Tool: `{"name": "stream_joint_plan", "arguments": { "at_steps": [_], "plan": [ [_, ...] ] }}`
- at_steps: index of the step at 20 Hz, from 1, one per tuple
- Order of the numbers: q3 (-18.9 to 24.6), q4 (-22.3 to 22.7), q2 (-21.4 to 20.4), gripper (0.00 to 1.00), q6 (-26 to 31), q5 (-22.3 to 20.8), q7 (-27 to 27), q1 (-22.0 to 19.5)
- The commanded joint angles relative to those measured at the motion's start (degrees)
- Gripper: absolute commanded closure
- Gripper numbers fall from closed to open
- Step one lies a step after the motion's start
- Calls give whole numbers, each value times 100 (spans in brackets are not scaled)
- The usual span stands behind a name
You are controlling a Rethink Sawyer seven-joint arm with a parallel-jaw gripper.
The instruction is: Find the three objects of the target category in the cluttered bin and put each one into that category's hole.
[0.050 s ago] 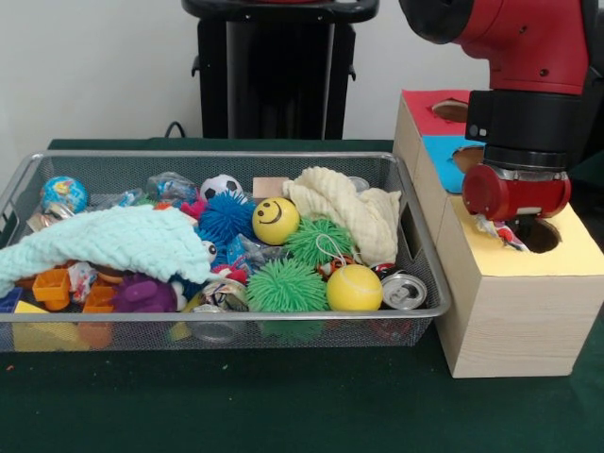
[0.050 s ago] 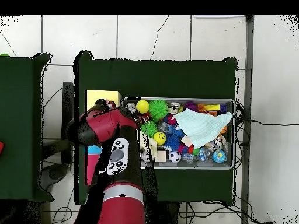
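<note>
Writing cannot be read on anything in the front view. A wire bin (image 1: 415,274) on the green table (image 1: 283,406) is packed: a mint cloth (image 1: 104,241) drapes over the left half, a cream cloth (image 1: 344,212) lies at the back right, and between them sit a smiley ball (image 1: 276,220), a blue spiky ball (image 1: 226,217), two green spiky balls (image 1: 286,286), a yellow tennis ball (image 1: 354,287), a soccer ball (image 1: 222,186) and a globe ball (image 1: 64,194). A can (image 1: 404,291) lies on its side in the near right corner, touching the tennis ball. Orange blocks (image 1: 52,286) and a purple toy (image 1: 143,294) sit under the mint cloth's edge. Just right of the bin stands a wooden box (image 1: 500,321) with red, blue and yellow top panels, each with a hole. The gripper (image 1: 505,231) hangs over the yellow panel beside its hole (image 1: 540,236), pinching a crinkled wrapper (image 1: 498,232); the jaws themselves are hidden by the wrist, so I cannot tell their spacing. The table in front of the bin and box lies bare.

In the overhead view the arm (image 2: 111,157) covers most of the box; only its yellow panel (image 2: 102,97) and parts of the blue and red ones show. The bin sits just beside it, with green table all round. The gripper is hidden under the arm.
</note>
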Motion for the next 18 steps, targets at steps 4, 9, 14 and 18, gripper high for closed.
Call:
{"name": "stream_joint_plan", "arguments": {
  "at_steps": [4,9,14,18],
  "plan": [
    [-42,601,684,100,3,-312,590,-89],
    [-45,587,688,0,197,-259,562,-89],
    [-124,582,667,0,-14,-262,641,-41],
    [-25,681,512,0,241,-34,710,-165]
  ]
}}
